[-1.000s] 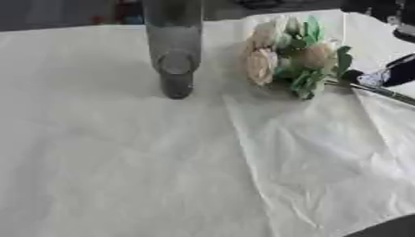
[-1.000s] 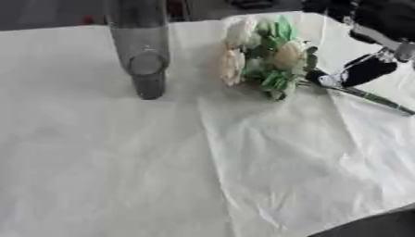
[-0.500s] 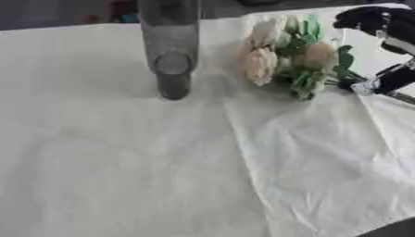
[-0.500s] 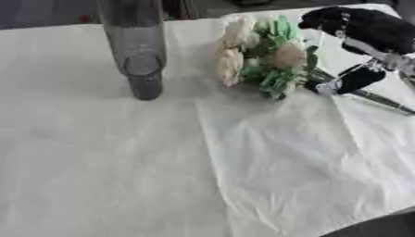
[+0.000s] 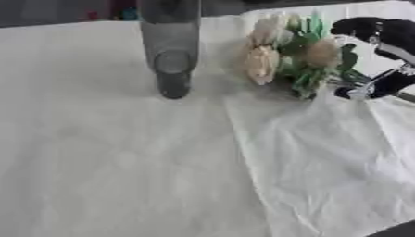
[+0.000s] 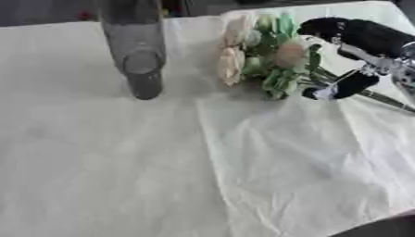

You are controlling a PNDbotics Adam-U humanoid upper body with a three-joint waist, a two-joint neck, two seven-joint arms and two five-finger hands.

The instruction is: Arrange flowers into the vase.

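Note:
A tall grey glass vase (image 5: 170, 51) stands upright at the back left of the cream cloth. To its right lies a bunch of cream roses with green leaves (image 5: 292, 55), heads toward the vase, stems (image 6: 381, 99) running off to the right. My right hand (image 6: 361, 37) reaches in from the right. Its black fingers (image 6: 324, 25) arch over the leaves and its thumb (image 6: 344, 85) hangs below the stems, with a wide gap between them. The stems pass through that gap. My left hand is out of view.
A second sheet of cream cloth (image 5: 324, 162) overlaps the first, with a wrinkled edge running down the middle. The table's front edge shows as a dark corner (image 6: 381, 227) at the lower right. Dark background lies behind the vase.
My right hand has moved left from the right edge, and its fingers now reach over the flowers. The bunch and the vase have stayed in place.

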